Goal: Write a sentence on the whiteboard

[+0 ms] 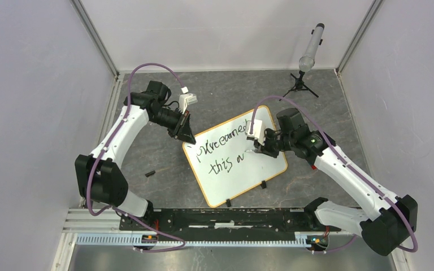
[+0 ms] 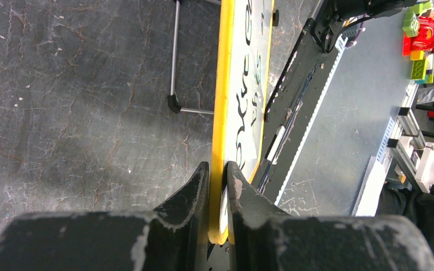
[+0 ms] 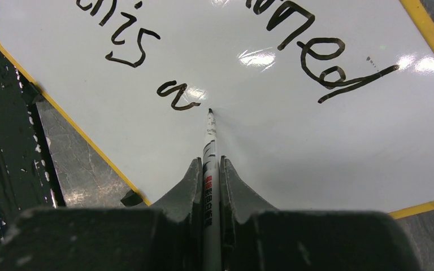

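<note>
Writing under way on the whiteboard [image 1: 243, 178], middle of the table [image 1: 164, 192].
Clamping its nine-o'clock corner with the left gripper [image 2: 217, 167]; pinching a marker [image 3: 209, 141] in the right gripper [image 3: 208, 164], tip just past the sentence [image 1: 223, 148].

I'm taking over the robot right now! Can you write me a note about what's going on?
Left gripper: shut on the whiteboard at its frame edge.
Right gripper: shut on the marker, tip on or just above the board beside the last stroke.
Done: the sentence has two lines, the second reading "this" plus one letter.
Left: that word looks unfinished; write the rest.
</note>
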Controlling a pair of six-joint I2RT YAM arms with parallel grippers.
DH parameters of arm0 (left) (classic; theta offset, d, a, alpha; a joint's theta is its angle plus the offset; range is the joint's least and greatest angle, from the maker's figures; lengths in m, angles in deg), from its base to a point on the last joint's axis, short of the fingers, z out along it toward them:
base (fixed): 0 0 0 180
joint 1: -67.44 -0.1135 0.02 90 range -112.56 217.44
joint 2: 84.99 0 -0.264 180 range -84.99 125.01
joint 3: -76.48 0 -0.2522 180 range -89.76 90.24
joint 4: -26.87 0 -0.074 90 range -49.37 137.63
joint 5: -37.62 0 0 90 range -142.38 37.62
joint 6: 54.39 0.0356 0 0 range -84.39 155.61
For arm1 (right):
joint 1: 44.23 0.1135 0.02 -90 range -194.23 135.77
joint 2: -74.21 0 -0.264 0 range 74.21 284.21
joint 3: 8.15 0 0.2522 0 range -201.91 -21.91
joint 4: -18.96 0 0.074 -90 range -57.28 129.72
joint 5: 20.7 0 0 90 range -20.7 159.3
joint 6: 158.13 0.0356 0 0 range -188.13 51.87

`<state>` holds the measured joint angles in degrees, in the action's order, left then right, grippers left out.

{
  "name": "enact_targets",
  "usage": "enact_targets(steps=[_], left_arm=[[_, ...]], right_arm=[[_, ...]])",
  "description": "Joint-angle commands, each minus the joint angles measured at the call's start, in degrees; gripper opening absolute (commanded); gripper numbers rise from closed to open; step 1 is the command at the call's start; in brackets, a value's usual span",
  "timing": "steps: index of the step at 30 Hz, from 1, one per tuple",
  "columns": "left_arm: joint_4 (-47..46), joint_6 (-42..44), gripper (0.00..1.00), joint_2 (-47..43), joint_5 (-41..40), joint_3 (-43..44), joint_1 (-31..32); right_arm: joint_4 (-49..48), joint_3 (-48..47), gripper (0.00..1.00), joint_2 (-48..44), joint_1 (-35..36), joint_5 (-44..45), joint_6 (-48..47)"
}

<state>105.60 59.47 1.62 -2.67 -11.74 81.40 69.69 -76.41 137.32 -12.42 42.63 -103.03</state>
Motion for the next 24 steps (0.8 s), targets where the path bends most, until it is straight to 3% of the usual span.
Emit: enact_targets(steps=[1, 24], left_arm=[[-0.87, 2.83, 0.02, -0.21, -1.20, -0.14, 0.63], [-0.88, 2.74, 0.02, 0.03, -1.48, -0.12, 0.63]], right_arm=[[-2.49, -0.23, 0.00, 0.82, -0.17, -0.10, -0.09], [-1.52, 4.71, 0.00, -1.03, -0.44, -0.41, -1.16]])
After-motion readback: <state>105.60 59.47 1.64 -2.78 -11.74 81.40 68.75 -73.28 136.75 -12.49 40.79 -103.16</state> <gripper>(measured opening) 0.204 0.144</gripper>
